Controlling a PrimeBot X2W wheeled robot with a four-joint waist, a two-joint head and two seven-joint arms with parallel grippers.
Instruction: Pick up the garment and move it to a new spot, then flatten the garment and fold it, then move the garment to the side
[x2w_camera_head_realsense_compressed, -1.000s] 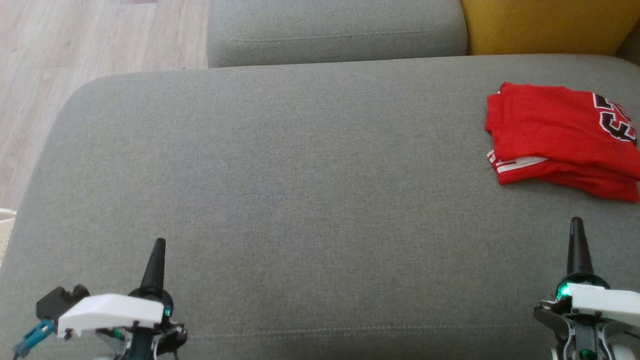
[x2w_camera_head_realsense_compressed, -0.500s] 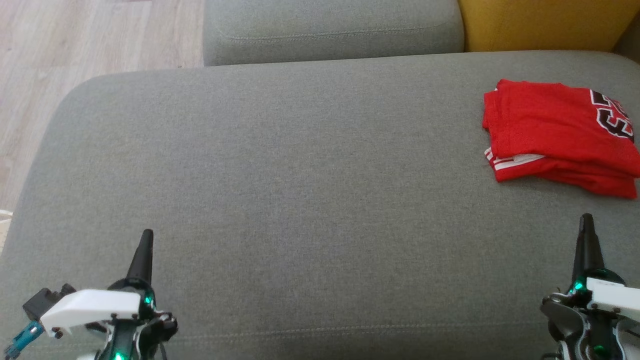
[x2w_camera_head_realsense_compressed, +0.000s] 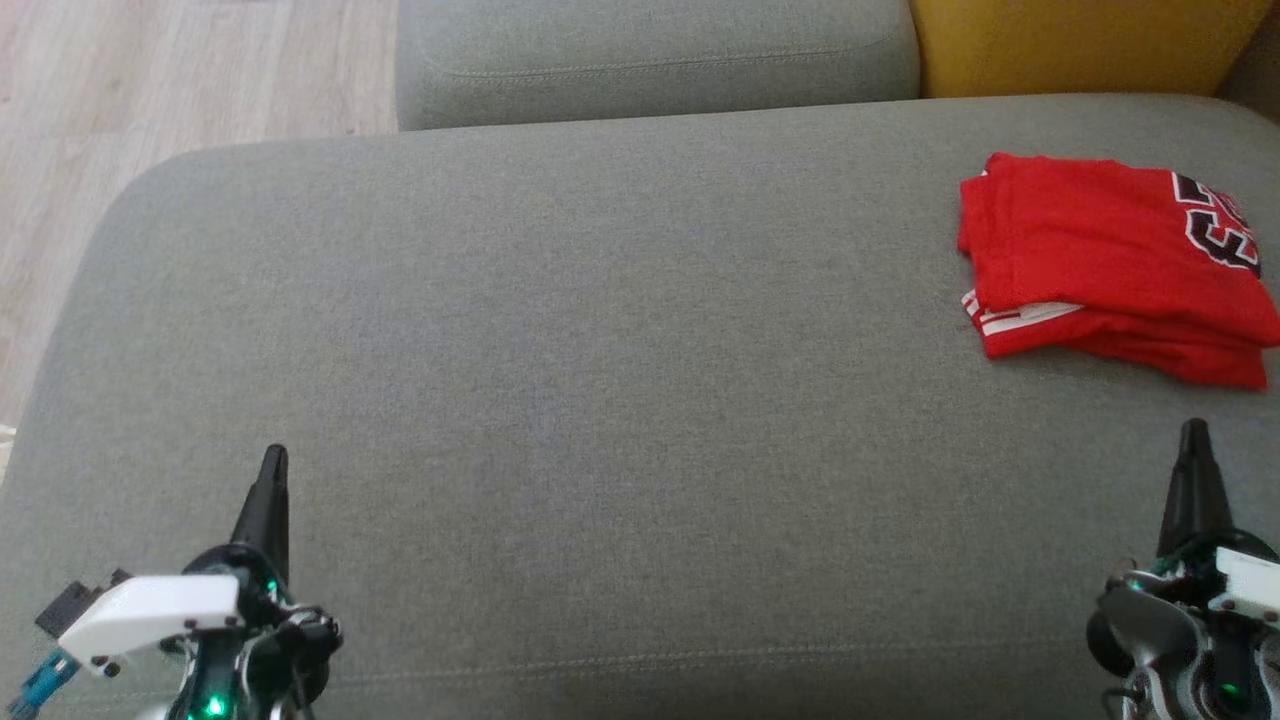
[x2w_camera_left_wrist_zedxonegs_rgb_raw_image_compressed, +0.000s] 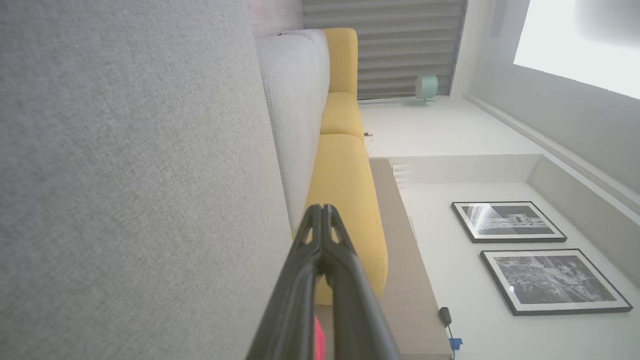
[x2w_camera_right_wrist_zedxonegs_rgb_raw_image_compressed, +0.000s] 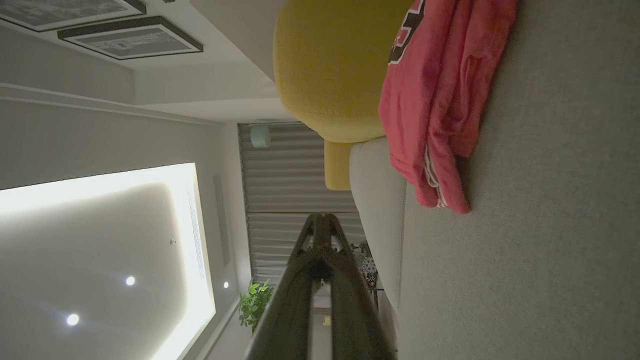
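Note:
The garment (x2w_camera_head_realsense_compressed: 1100, 260) is a red jersey with white stripes and dark lettering, lying folded at the far right of the grey sofa seat (x2w_camera_head_realsense_compressed: 600, 350). The right wrist view shows the garment (x2w_camera_right_wrist_zedxonegs_rgb_raw_image_compressed: 440, 100) ahead of my right fingers. My left gripper (x2w_camera_head_realsense_compressed: 273, 458) hovers at the lower left, shut with nothing in it, far from the jersey. At the lower right my right gripper (x2w_camera_head_realsense_compressed: 1192, 432) is shut too, empty, a short way in front of the jersey's near edge. In the wrist views the left gripper (x2w_camera_left_wrist_zedxonegs_rgb_raw_image_compressed: 322, 209) and the right gripper (x2w_camera_right_wrist_zedxonegs_rgb_raw_image_compressed: 322, 217) show fingers pressed together.
A grey back cushion (x2w_camera_head_realsense_compressed: 655, 60) lies behind the seat, with a yellow cushion (x2w_camera_head_realsense_compressed: 1090, 45) to its right. Wooden floor (x2w_camera_head_realsense_compressed: 150, 90) borders the sofa at the left. The wide middle of the seat is bare fabric.
The head camera has shifted a little, so the whole scene sits slightly higher and further left. Both grippers have moved slightly up and a little further apart, still shut. The jersey lies as before.

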